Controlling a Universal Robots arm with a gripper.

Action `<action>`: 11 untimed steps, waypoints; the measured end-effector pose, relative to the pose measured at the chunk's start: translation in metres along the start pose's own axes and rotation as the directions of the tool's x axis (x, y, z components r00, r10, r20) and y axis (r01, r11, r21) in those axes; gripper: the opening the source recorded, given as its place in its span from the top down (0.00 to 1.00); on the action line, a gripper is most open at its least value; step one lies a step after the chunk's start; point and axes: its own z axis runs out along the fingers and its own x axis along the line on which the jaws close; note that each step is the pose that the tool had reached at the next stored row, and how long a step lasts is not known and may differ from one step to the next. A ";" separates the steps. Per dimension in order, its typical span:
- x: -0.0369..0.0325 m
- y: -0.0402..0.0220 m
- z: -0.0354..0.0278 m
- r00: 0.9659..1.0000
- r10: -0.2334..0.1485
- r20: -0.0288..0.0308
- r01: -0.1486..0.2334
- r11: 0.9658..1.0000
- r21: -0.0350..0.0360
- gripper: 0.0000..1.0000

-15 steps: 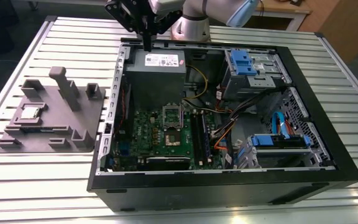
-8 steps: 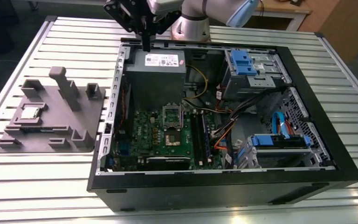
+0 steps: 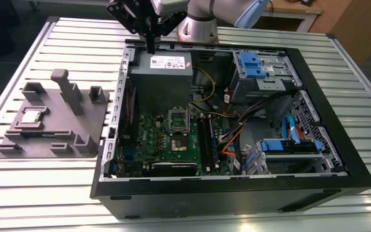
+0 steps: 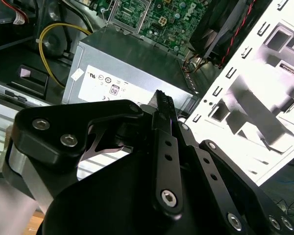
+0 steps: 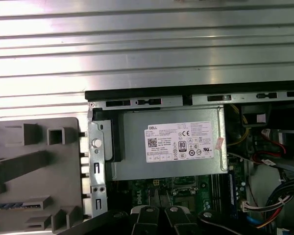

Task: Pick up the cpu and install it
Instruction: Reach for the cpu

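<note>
Hovering above power supply (image 3: pixel 162 77) at rim of case (image 3: pixel 224 195), hand (image 3: pixel 150 47) fingers together, empty, cpu (image 3: pixel 31 117) well apart on grey holder (image 3: pixel 76 137).

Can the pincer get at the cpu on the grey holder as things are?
Probably yes: the cpu lies uncovered on the grey holder, outside the computer case. The pincer hangs over the power supply, with open space between them.

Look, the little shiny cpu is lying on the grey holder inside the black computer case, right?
Not quite. The cpu is lying on the grey holder, but that holder sits on the table outside the black computer case, off to the exterior view's left. The exterior view shows it.
</note>
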 end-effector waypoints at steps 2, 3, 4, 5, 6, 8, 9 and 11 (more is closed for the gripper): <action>0.0003 0.0000 0.0002 1.000 0.000 0.000 0.000 1.000 0.000 0.90; 0.0005 -0.0001 0.0004 1.000 0.000 -0.001 0.000 1.000 0.000 0.90; 0.0007 -0.0001 0.0005 1.000 0.000 -0.001 0.000 1.000 0.000 0.90; 0.0012 -0.0001 0.0008 1.000 0.000 -0.002 0.000 1.000 0.000 0.90; 0.0018 -0.0002 0.0013 1.000 0.000 -0.002 0.000 1.000 0.000 0.90; 0.0021 -0.0002 0.0014 1.000 0.000 -0.002 0.000 1.000 0.000 0.90; 0.0023 -0.0002 0.0015 1.000 0.000 -0.002 0.000 1.000 0.000 0.90; 0.0027 -0.0003 0.0018 1.000 0.000 -0.003 0.000 1.000 0.000 0.90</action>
